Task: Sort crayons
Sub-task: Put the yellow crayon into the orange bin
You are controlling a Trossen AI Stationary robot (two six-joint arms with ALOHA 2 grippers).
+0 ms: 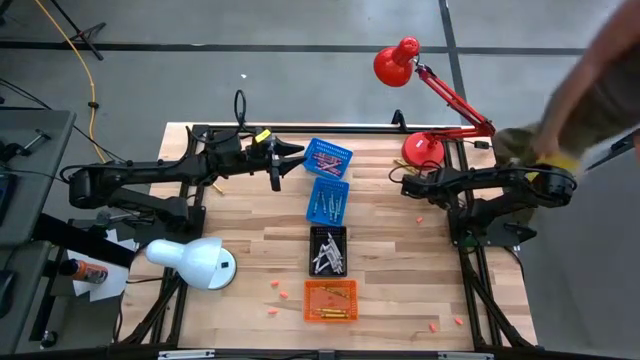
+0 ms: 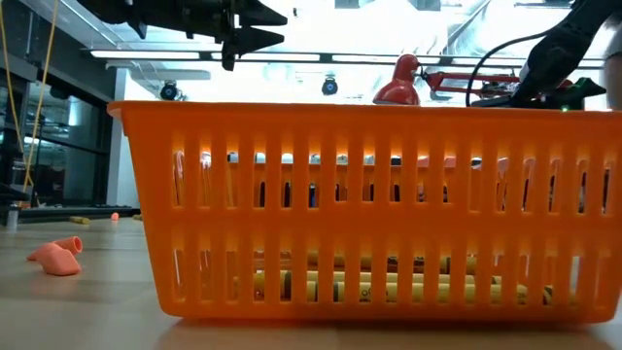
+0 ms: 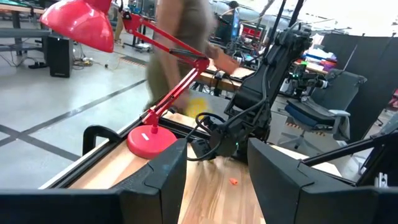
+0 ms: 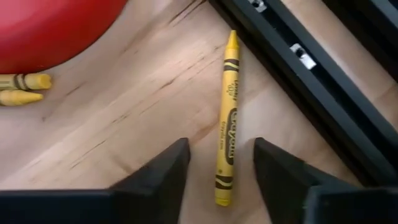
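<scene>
Crayons are sitting sorted in four baskets lined down the middle of the counter (image 1: 400, 290): two blue baskets (image 1: 328, 157) at the far end, a black basket (image 1: 328, 250) with grey sticks, and an orange basket (image 1: 331, 300) nearest the front edge holding yellow crayons (image 2: 389, 287). One loose yellow crayon (image 4: 227, 118) is lying flat on the wood beside a black frame rail (image 4: 305, 81), and the right gripper (image 4: 221, 171) is hovering over it with fingers spread apart, the crayon's lower end sitting between them, not touched. Two more yellow crayons (image 4: 22, 88) are lying at the edge of the red lamp base (image 4: 50, 28). In the high view the right gripper (image 1: 410, 186) is sitting near the far right corner, close to the red desk lamp (image 1: 420, 148). Left gripper (image 1: 293, 152) is raised off the counter at the far side, just left of the blue baskets, fingers apart and holding nothing. Small pink bits (image 1: 272, 313) are scattered near the front. White lamp (image 1: 195, 262) is standing at front left. A person (image 1: 590, 80) is showing blurred at the far right.
</scene>
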